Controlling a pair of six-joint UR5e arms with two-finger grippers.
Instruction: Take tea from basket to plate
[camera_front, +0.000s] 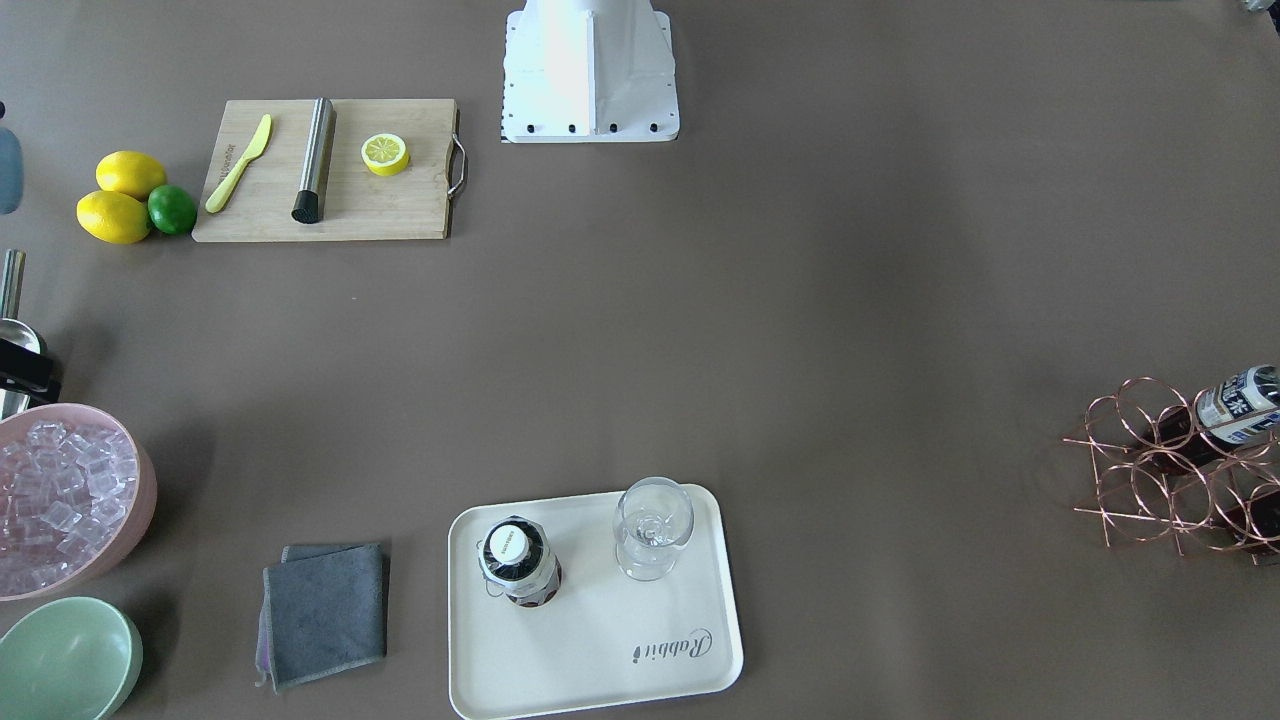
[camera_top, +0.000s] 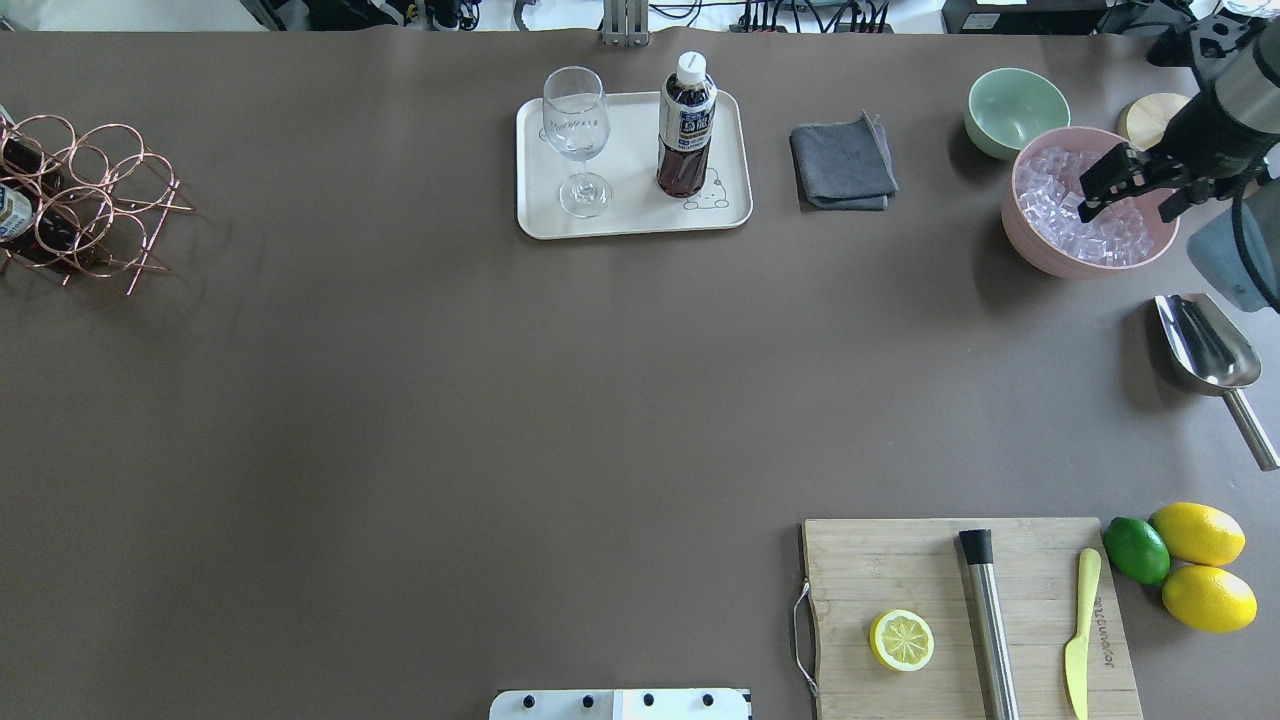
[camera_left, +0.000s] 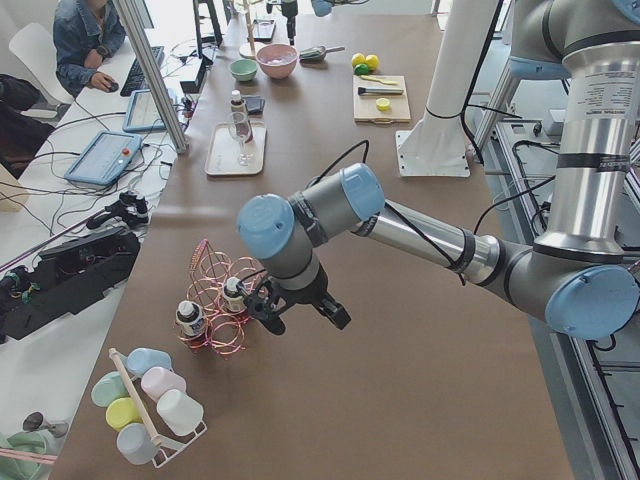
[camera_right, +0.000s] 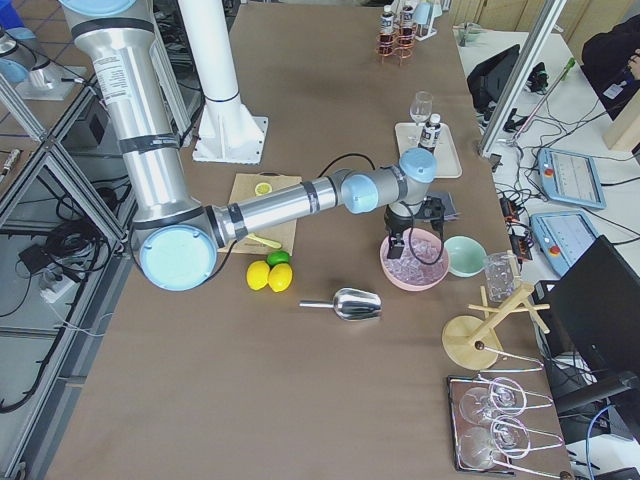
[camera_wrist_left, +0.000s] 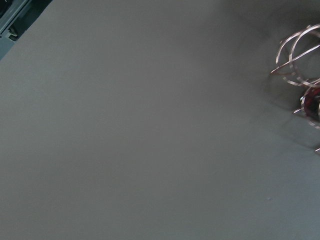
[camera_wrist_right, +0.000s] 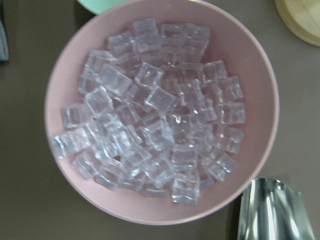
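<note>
Finding one tea (camera_top: 686, 130) standing upright on the plate (camera_top: 640, 215), cap on, close to the bear drawing, just beside a glass (camera_top: 578, 140) and not touching it. Seeing two more bottles (camera_left: 188, 318) sitting in the basket (camera_top: 90, 190) at the table's left end, well apart from the plate.

Catching the left gripper (camera_left: 310, 322) hanging just beside the basket, on the robot's side, over bare table (camera_top: 400, 400). Failing to tell spread from pressed together there, with only the side view showing it.

Catching the right gripper (camera_top: 1130, 205) hovering over the pink bowl (camera_top: 1060, 268) of ice (camera_top: 1050, 190), fingers spread wide, gripping nothing. Looking straight down through the right wrist camera onto the ice cubes filling that bowl.

Noting a grey cloth (camera_top: 842, 165) lying between plate and green bowl (camera_top: 1015, 110), and a metal scoop (camera_top: 1205, 345) lying near the pink bowl.
</note>
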